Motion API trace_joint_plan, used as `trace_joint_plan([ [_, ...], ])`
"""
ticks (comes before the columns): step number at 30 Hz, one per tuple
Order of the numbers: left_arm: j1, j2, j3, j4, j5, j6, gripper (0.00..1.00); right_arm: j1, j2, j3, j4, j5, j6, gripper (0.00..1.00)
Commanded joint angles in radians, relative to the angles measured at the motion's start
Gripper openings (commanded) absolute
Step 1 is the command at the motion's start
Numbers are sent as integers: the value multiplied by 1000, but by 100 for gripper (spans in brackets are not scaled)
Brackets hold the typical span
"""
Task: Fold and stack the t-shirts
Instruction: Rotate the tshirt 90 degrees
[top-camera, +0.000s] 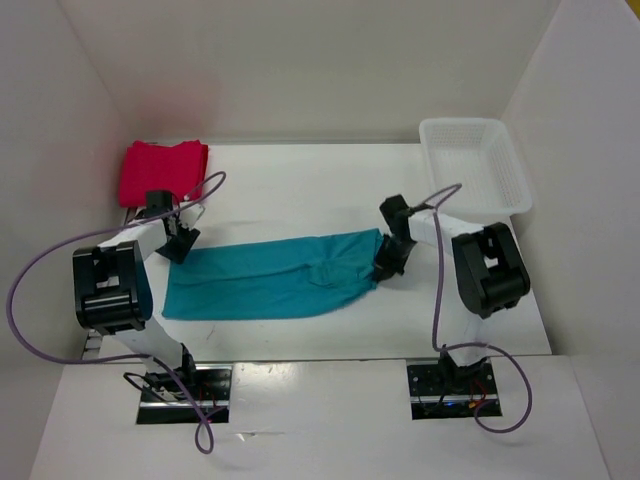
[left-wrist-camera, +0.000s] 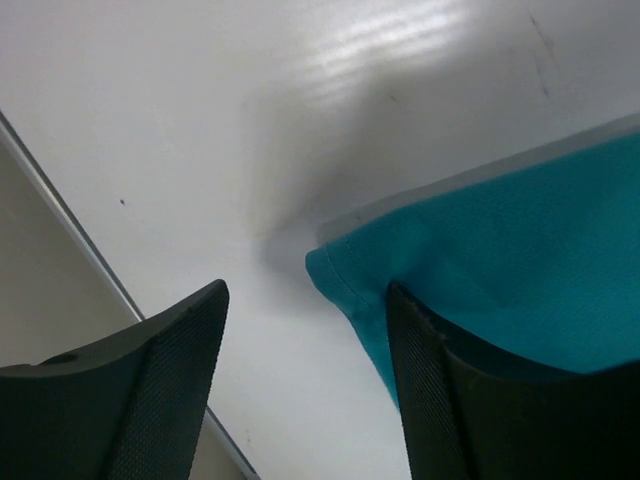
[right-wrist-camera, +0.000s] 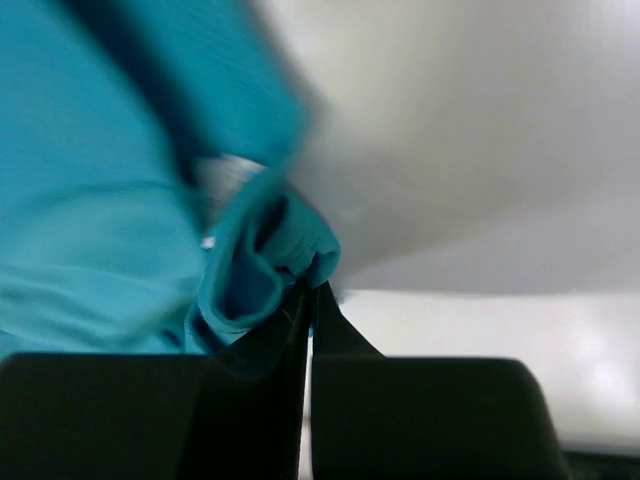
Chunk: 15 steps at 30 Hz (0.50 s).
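– At the right end of the teal t-shirt (top-camera: 270, 280), does the right gripper (right-wrist-camera: 308, 300) have a real hold?
– Its jaws are pinched together on a bunched lip of cloth, and only a small one. Any pull could drag that lip free.
– And the left gripper (left-wrist-camera: 305, 290)?
– Its jaws are spread apart at the shirt's left corner. One finger sits over the hem and the other over bare table (top-camera: 300, 190), so nothing is caught yet.
– So what's the risk?
– If it closes there, it may nip only the edge or miss the lower layer. Then the shirt, stretched left to right across the middle, would lift lopsided and crumple.
– Anything nearby?
– A folded red t-shirt (top-camera: 163, 170) lies at the far left, close to the left arm. A wide swing could scuff it. The white lattice basket (top-camera: 510, 170) stands far right, well apart.
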<state>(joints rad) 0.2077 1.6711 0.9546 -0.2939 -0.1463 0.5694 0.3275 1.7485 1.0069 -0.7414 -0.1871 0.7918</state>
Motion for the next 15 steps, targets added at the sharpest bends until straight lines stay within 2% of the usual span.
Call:
trace_joint_plan([
  [1, 12, -59, -7, -120, 31, 18, 73, -18, 87, 192, 106, 184, -86, 0],
  [5, 21, -90, -19, -169, 21, 27, 74, -27, 262, 428, 85, 233, -152, 0],
  [7, 39, -111, -19, -200, 8, 15, 74, -39, 321, 495, 76, 245, -175, 0],
  [9, 51, -122, -19, -235, -13, 4, 74, -62, 412, 647, 76, 273, -213, 0],
  [10, 52, -122, -19, -247, -13, -5, 74, -62, 451, 648, 59, 273, -227, 0],
  [12, 52, -132, -19, -281, -13, -5, 74, -71, 581, 835, -4, 297, -273, 0],
  [13, 52, -132, -10, -292, 0, -5, 76, -71, 626, 983, -31, 337, -287, 0],
  [15, 52, -132, -10, -315, 34, -14, 76, -71, 699, 1129, -105, 388, -321, 0],
])
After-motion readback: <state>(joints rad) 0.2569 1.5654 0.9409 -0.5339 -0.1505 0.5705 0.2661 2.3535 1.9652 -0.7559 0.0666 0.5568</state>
